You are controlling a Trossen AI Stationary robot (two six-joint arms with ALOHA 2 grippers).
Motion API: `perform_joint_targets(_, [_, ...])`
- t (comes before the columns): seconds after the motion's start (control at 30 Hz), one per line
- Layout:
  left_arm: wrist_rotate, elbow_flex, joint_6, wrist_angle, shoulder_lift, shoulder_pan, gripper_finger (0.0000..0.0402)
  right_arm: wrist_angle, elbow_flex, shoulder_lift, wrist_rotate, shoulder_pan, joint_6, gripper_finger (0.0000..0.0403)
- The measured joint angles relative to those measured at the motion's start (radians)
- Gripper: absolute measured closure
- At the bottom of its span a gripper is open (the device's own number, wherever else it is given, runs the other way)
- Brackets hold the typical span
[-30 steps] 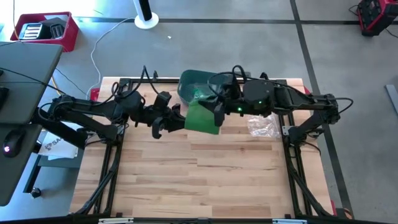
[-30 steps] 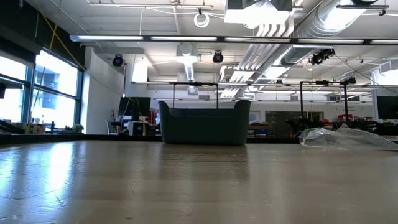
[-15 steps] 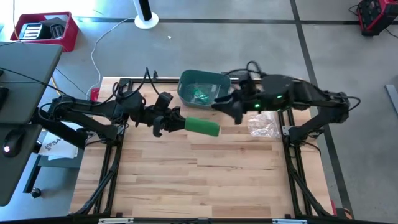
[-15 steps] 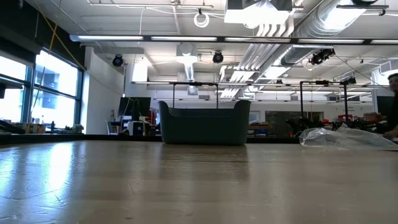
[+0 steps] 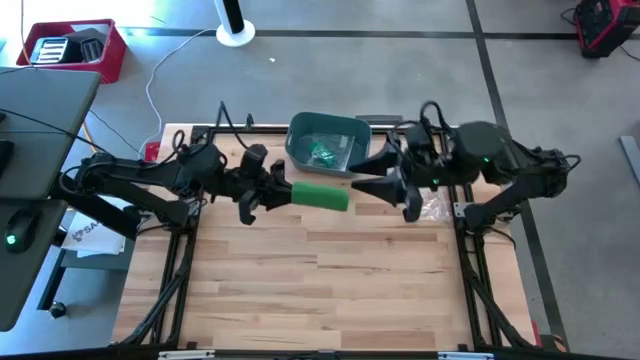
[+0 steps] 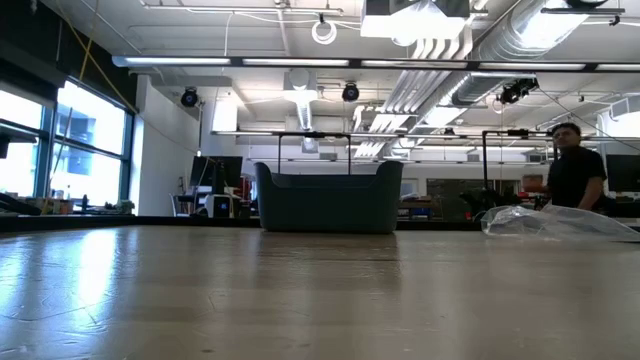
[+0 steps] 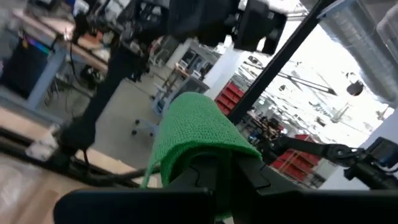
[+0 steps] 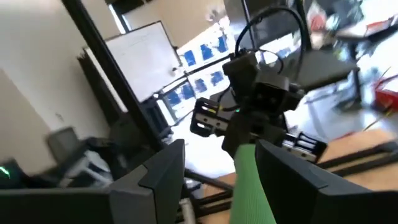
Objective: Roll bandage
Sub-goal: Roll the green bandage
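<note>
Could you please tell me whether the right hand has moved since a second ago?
Yes. The right hand has let go of the green bandage and pulled back to the right, away from the bin, now standing open.

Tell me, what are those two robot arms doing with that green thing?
The left pincer is shut on one end of a green woven bandage roll, holding it above the wooden table. The right pincer is open just off the roll's other end. A teal plastic bin sits behind them.
</note>
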Motion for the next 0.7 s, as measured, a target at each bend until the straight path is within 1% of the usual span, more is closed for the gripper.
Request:
perform_joint_targets(0.07, [-0.011, 0.0, 0.045, 0.001, -0.015, 0.0, 0.0394, 0.001, 0.0, -0.003, 0.045, 0.028, -0.075, 0.0215])
perform_joint_targets(0.1, [-0.016, 0.0, 0.064, -0.001, -0.026, 0.0, 0.0394, 0.003, 0.0, -0.003, 0.052, 0.036, -0.11, 0.0215])
perform_joint_targets(0.2, [-0.042, 0.0, 0.123, 0.001, -0.058, 0.0, 0.0394, 0.01, 0.0, -0.002, 0.058, 0.045, -0.133, 0.0215])
perform_joint_targets(0.3, [-0.039, 0.0, 0.172, 0.001, -0.096, 0.017, 0.0394, 0.018, 0.0, -0.002, 0.076, 0.043, -0.184, 0.0215])
perform_joint_targets(0.43, [-0.01, 0.0, 0.178, 0.0, -0.143, 0.055, 0.0394, 0.077, 0.0, 0.014, 0.127, 0.032, -0.327, 0.0214])
perform_joint_targets(0.53, [-0.001, 0.0, 0.178, 0.0, -0.169, 0.088, 0.0394, 0.129, 0.0, 0.037, 0.123, 0.0, -0.359, 0.0214])
perform_joint_targets(0.7, [-0.001, 0.0, 0.151, -0.002, -0.196, 0.129, 0.0394, 0.13, 0.0, 0.07, 0.109, -0.032, -0.396, 0.0214])
